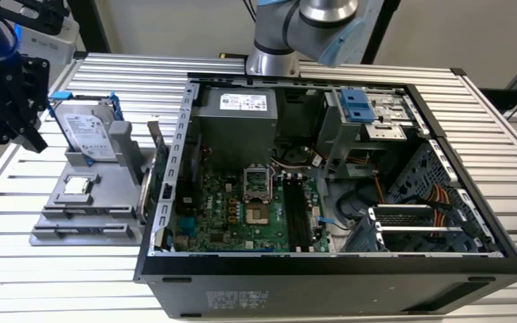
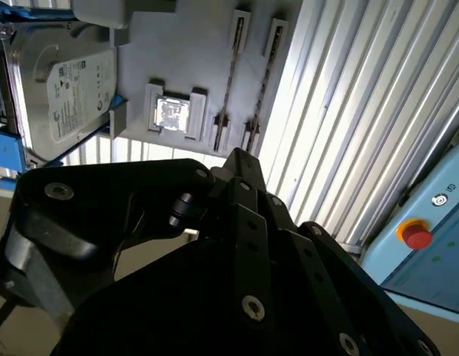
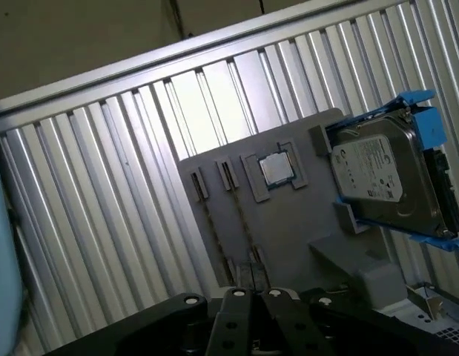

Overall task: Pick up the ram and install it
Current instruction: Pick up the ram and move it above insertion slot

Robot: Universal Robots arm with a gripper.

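Pickup not yet made: the gripper (image 2: 240, 159), closed and empty, hangs over the gray tray (image 2: 185, 52) where the ram (image 2: 228, 78) seemingly sits edge-up in a slot, with the motherboard slots (image 1: 296, 219) bare.

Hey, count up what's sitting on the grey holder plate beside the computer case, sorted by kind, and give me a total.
On the grey holder plate, in the first wrist view:
hard drive in blue bracket: 1
square processor chip: 1
thin sticks on edge between clips, apparently ram: 2
Total: 4
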